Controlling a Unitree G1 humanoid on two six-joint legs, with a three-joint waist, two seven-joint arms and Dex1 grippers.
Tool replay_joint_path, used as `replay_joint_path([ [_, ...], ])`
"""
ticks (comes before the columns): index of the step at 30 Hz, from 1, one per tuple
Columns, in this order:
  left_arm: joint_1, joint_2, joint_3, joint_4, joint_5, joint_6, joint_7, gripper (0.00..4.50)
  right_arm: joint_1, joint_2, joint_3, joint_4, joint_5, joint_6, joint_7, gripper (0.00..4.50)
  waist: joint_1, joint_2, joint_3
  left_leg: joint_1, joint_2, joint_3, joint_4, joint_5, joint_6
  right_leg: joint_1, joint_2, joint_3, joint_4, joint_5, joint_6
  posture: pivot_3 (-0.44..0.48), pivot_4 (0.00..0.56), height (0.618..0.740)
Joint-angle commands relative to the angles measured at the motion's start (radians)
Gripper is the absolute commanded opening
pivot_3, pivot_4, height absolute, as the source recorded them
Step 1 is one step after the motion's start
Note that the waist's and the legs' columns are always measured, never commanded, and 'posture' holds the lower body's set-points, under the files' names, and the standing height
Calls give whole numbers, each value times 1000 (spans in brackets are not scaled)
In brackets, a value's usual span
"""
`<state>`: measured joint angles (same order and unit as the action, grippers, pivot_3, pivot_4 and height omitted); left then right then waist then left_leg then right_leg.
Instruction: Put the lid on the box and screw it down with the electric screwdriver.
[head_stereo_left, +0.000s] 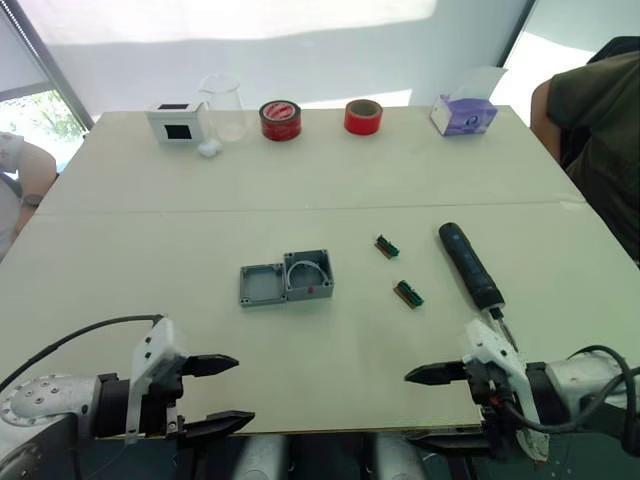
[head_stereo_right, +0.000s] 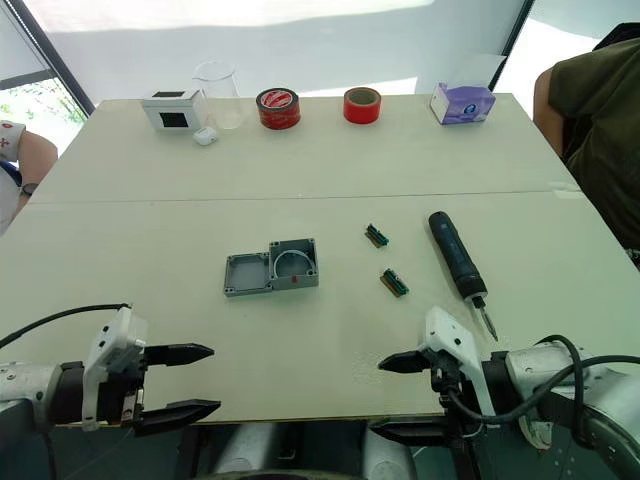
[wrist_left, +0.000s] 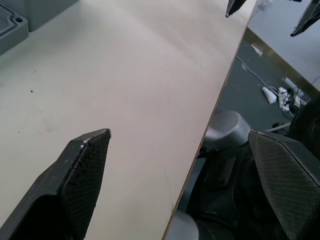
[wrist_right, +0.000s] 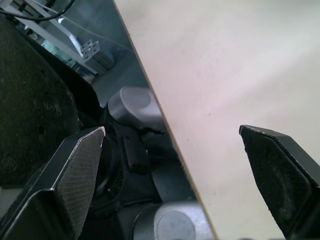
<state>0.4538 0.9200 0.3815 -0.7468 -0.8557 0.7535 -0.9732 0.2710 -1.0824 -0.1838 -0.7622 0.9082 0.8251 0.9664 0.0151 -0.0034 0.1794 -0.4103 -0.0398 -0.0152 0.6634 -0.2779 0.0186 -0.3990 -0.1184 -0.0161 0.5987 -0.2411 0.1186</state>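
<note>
- My left claw (head_stereo_left: 212, 394) and right claw (head_stereo_left: 428, 405) hang spread at the counter (head_stereo_left: 330, 180) edge.
- I see lid (head_stereo_left: 262, 285) touching box (head_stereo_left: 309, 275); electric screwdriver (head_stereo_left: 470, 265) lies apart.

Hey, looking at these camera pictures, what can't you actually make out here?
- Small deep square grey plastic box: what lies inside is too small to identify in the head views.
- Shallow square grey plastic lid: cut off by the left wrist view's edge.
- Two small green parts: too small to identify.
- Thick black cylindrical electric screwdriver: its bit runs behind the right tool in the left eye view.
</note>
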Motion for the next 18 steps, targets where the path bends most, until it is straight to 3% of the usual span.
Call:
replay_joint_path([
  [1,-12,3,0,-1,-11,0,0,4500,-18,8,-18,-26,19,-2,-3,4488,0,0,0,0,0,0,0,0,0,0,0,0,0,0,0,0,150,740],
  [18,-54,21,0,12,-25,27,6,4500,-57,49,-3,-52,54,23,-90,4488,1,0,0,0,0,0,0,0,0,0,0,0,0,0,0,0,150,740],
])
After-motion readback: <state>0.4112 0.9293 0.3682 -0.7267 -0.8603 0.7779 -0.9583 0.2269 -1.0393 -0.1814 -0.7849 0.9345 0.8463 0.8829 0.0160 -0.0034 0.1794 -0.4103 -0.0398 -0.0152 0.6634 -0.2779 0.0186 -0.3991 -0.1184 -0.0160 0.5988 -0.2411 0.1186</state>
